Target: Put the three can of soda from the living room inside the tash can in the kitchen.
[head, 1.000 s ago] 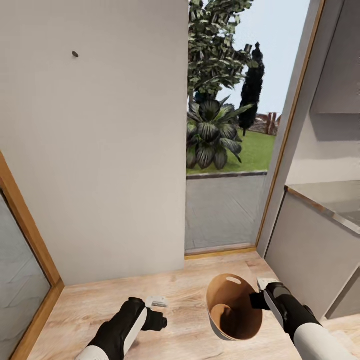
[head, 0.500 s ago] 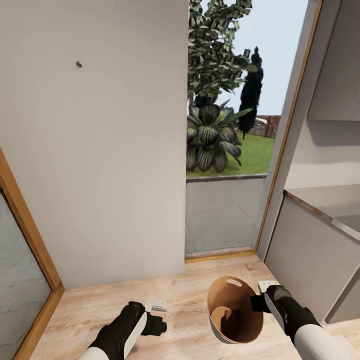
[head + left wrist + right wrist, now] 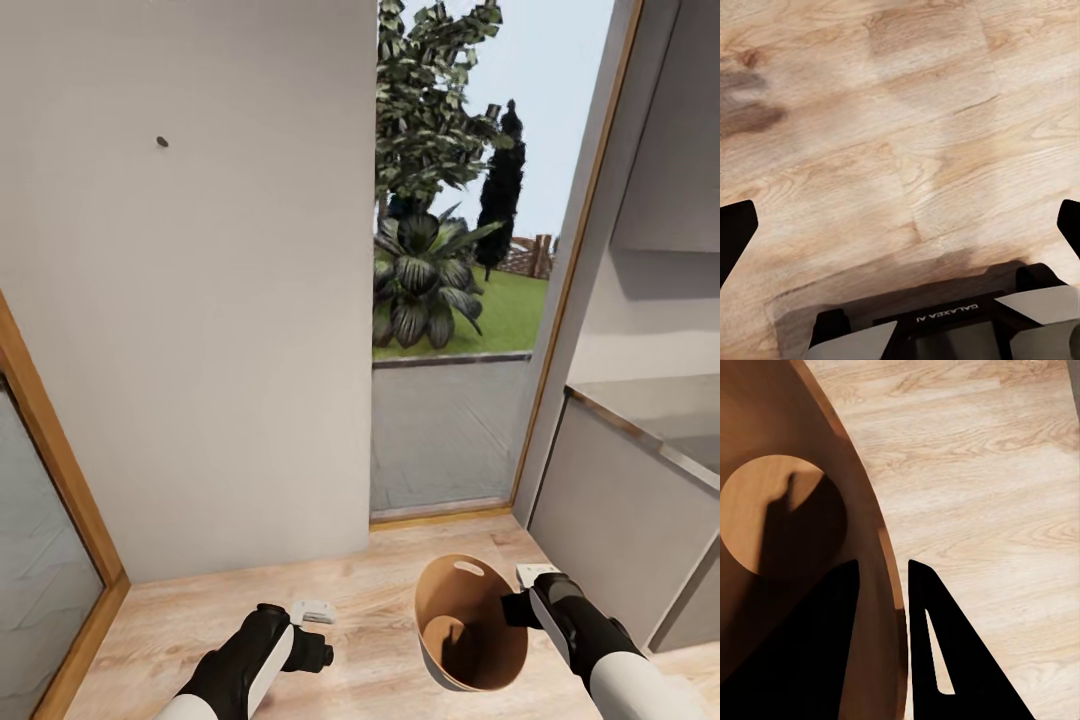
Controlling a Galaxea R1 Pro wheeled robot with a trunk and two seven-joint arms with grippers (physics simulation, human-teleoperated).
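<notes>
**Operator:** Report the state of each tool.

**Technician:** The right tool (image 3: 520,597) is clamped narrow on the rim of the tash can (image 3: 470,625). In the right wrist view, one finger (image 3: 821,645) sits inside the coppery wall and the other outside, with the wall pinched between them. The left tool (image 3: 312,618) carries nothing; in the left wrist view its fingertips sit at the far edges of the frame, spread wide over bare floor (image 3: 900,150).

**Operator:** Where is the bin?

**Technician:** Near right, tilted, hanging from the right tool above the wood floor, just left of a grey counter (image 3: 640,470). Its interior shows a bare round bottom; no cans are visible inside.

**Operator:** Surroundings?

**Technician:** A plain wall (image 3: 190,300) fills the left and centre. A glazed opening (image 3: 450,330) beyond gives onto plants and lawn.

**Operator:** Task progress?

**Technician:** Judged early. The bin is in hand and appears empty. All three cans remain to be collected and dropped in, and the bin must end up in the kitchen.
</notes>
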